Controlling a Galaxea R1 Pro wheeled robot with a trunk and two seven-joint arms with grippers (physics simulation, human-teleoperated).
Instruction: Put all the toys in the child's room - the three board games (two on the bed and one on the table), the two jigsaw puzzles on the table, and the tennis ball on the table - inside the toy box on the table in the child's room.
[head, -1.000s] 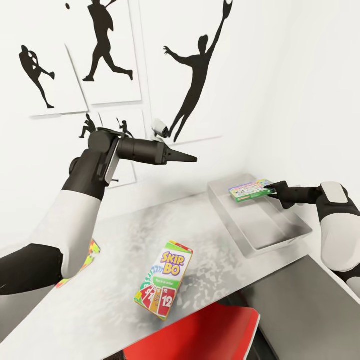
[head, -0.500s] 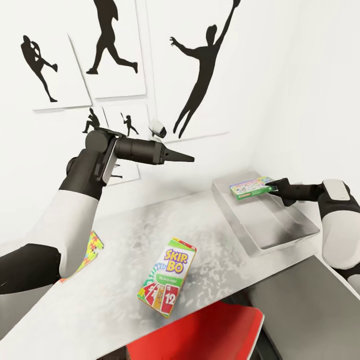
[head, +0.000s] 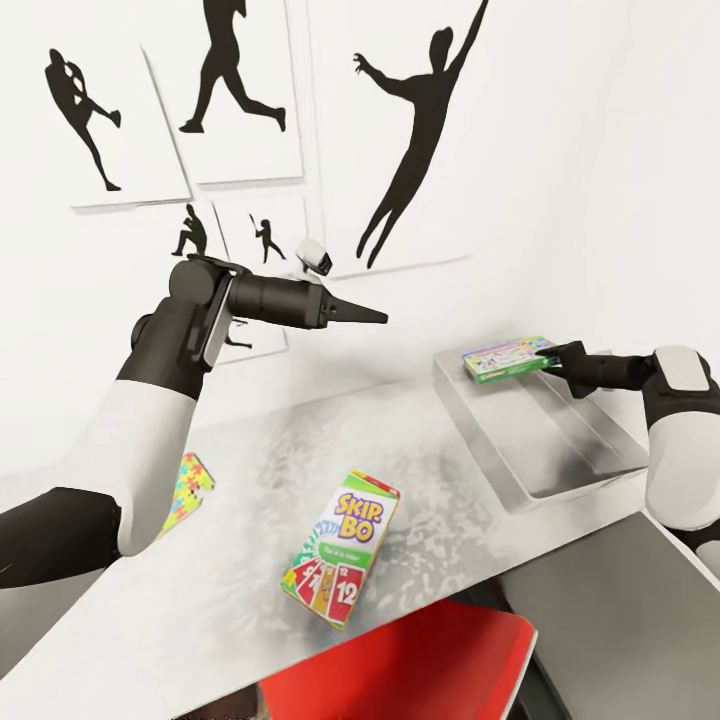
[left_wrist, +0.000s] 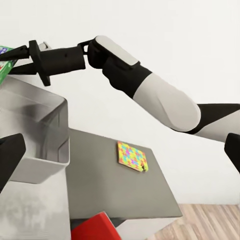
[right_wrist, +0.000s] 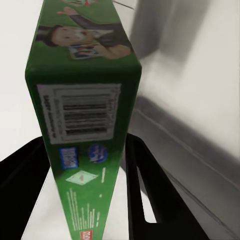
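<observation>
My right gripper (head: 552, 362) is shut on the green-edged Monopoly board game (head: 508, 360), holding it level over the far end of the light grey toy box (head: 560, 470). The right wrist view has that game (right_wrist: 85, 125) edge-on between both black fingers (right_wrist: 145, 185). A SKIP-BO board game (head: 342, 548) lies on the pale table (head: 240, 470) near its front edge. One jigsaw puzzle (head: 187, 488) lies at the table's left, partly behind my left arm. Another jigsaw puzzle (left_wrist: 132, 156) rests on the lower dark grey unit. My left gripper (head: 372, 316) hangs open high above the table, holding nothing.
A red chair (head: 410, 670) is tucked under the table's front edge. White walls with black sports silhouettes (head: 415, 130) close the corner behind the table and the toy box. The dark grey unit (head: 620, 600) adjoins the table at the right.
The head view has shifted a little, so the whole scene slid. My right gripper still holds the Monopoly game over the toy box, slightly higher. The left arm keeps its pose.
</observation>
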